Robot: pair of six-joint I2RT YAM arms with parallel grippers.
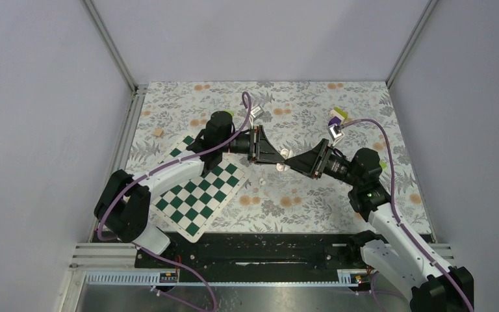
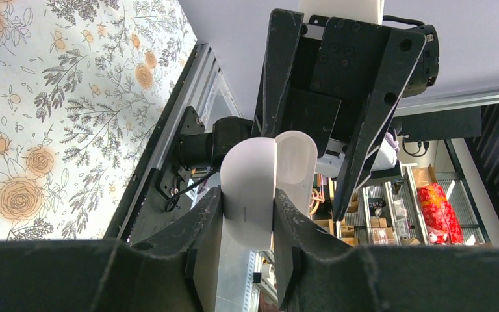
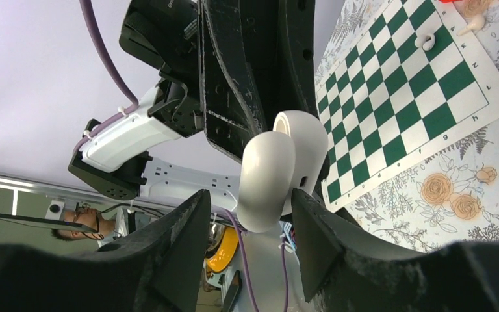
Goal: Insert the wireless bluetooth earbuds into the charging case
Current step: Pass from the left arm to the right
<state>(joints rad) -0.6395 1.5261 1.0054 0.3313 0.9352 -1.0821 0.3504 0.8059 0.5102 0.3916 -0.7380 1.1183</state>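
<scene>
A small white piece (image 1: 262,182), likely an earbud, lies on the surface at 7 o'clock of the charging case (image 2: 250,188), which hangs above mid-surface. The left jaws pinch it from 9 o'clock, long axis seemingly 12-to-6; the right jaws, at 3 o'clock, straddle it spread, equally near.

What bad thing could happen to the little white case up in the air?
The small white rounded plastic case hangs above the flowered table, clamped only by the left pincer; it could slip and drop. The right pincer stands open around it, so closing off-centre might knock it loose.
</scene>
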